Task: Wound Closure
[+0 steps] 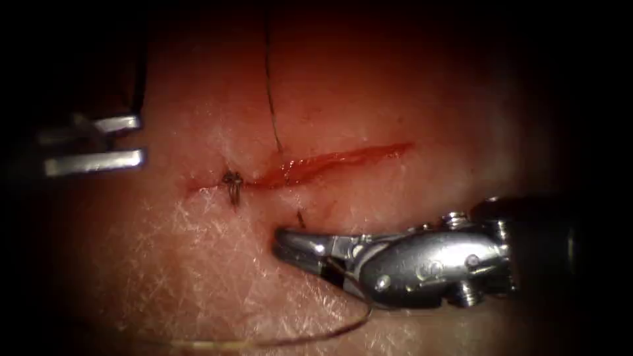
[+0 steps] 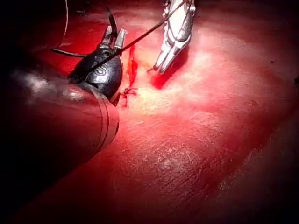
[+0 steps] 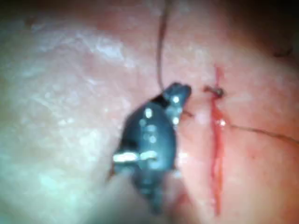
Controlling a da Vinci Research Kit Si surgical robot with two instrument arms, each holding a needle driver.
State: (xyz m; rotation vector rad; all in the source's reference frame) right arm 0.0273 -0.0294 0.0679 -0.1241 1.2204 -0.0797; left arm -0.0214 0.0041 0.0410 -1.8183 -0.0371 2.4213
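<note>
The cut (image 1: 330,165) runs across the centre of the endoscope frame, a slanted red line in the tissue (image 1: 409,99), rising toward the right. Near its left end sits a dark knot (image 1: 231,183) with short cut ends. A thread (image 1: 270,92) comes down from the top of the frame and enters the tissue just above the cut's middle; a short dark bit (image 1: 301,218) pokes from the tissue just below the cut, though I cannot tell whether that is needle or thread. The right gripper (image 1: 290,245) lies in the lower centre, below the cut, its jaws closed and their tip near that dark bit; thread (image 1: 316,337) leaves from under the jaws and curves down toward the lower left. Whether the jaws pinch that thread I cannot tell. The left gripper (image 1: 128,140) is at the left edge, well apart from the cut, its two jaws parted and holding nothing. In the left wrist view, the left gripper (image 2: 115,36) has thread (image 2: 140,38) crossing it.
</note>
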